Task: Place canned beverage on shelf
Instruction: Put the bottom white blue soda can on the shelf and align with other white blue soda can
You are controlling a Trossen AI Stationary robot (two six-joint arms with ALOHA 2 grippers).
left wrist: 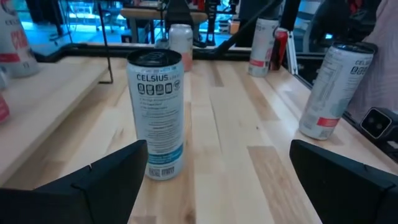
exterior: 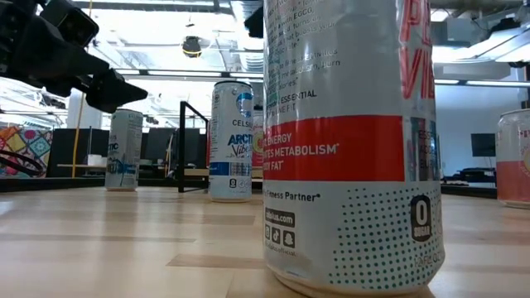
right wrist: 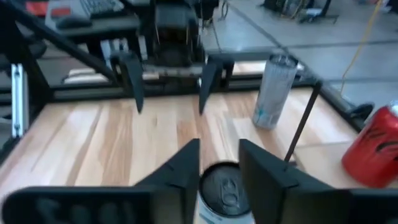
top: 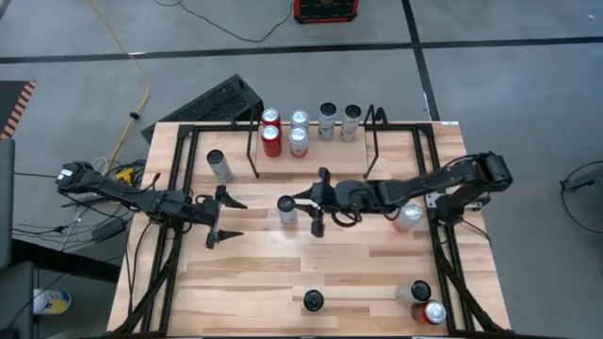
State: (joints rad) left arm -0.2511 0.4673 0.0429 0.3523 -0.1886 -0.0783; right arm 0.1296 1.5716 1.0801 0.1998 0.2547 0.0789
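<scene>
A silver-and-blue beverage can (top: pixel 287 209) (left wrist: pixel 155 115) stands upright on its base mid-table, between my two grippers. My right gripper (top: pixel 308 201) (right wrist: pixel 219 163) reaches in from the table's right. Its fingers are a little apart just above the can's top (right wrist: pixel 227 186), and I see no touch. My left gripper (top: pixel 226 218) (left wrist: pixel 217 186) hangs wide open and level to the can's left, with nothing between its fingers. The shelf (top: pixel 373 141), a light wooden board on black wire legs at the far edge, holds several upright cans (top: pixel 300 141).
One more can (top: pixel 219 165) stands at the far left and another (top: pixel 410 217) under my right arm. Three cans (top: pixel 313 301) (top: pixel 419 292) (top: pixel 433 314) stand near the front edge. Black rail frames (top: pixel 443 254) run along both table sides. One close can (exterior: pixel 348 149) fills much of the low view.
</scene>
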